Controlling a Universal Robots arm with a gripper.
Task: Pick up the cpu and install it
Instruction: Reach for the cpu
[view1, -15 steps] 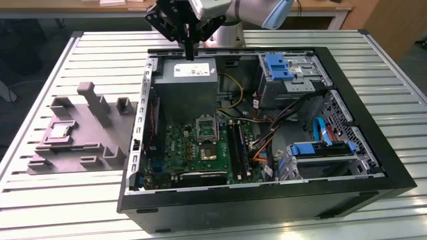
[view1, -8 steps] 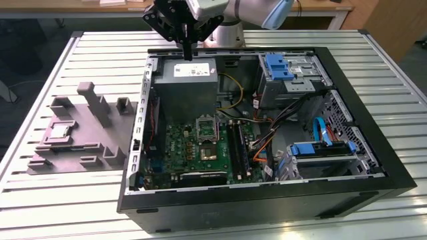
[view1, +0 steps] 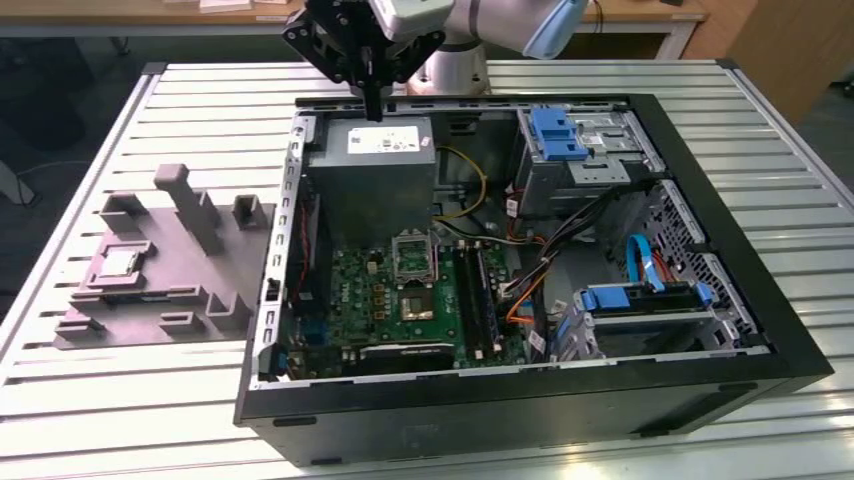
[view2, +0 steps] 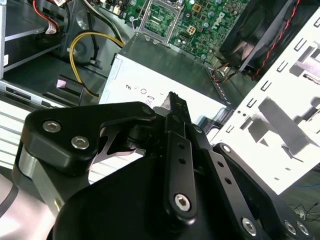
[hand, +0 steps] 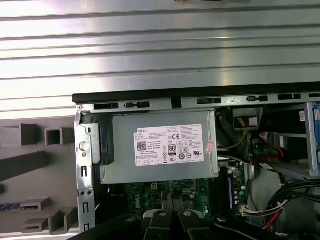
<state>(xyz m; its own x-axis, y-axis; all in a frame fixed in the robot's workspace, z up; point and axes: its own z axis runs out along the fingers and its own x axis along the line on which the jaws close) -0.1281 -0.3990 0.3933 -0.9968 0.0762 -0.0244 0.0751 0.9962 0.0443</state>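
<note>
The cpu (view1: 119, 264) is a small pale square lying flat in a recess of the grey moulded tray (view1: 174, 300), on the exterior view's left, outside the computer case. My gripper (view1: 374, 108) hangs over the back edge of the case, above the grey power supply box (view1: 380, 170), far from the cpu. Its fingers are shut together with nothing between them, as both wrist views show (view2: 175, 102) (hand: 172, 200). On the green motherboard, the metal socket bracket (view1: 414, 255) stands open, with the socket (view1: 418, 305) in front of it.
The black case (view1: 747, 300) lies open on a slatted metal table (view1: 107, 420). Inside are blue drive brackets (view1: 554, 135), a bundle of cables (view1: 534, 260) and a fan (view2: 265, 30). Upright blocks (view1: 187, 205) rise from the tray.
</note>
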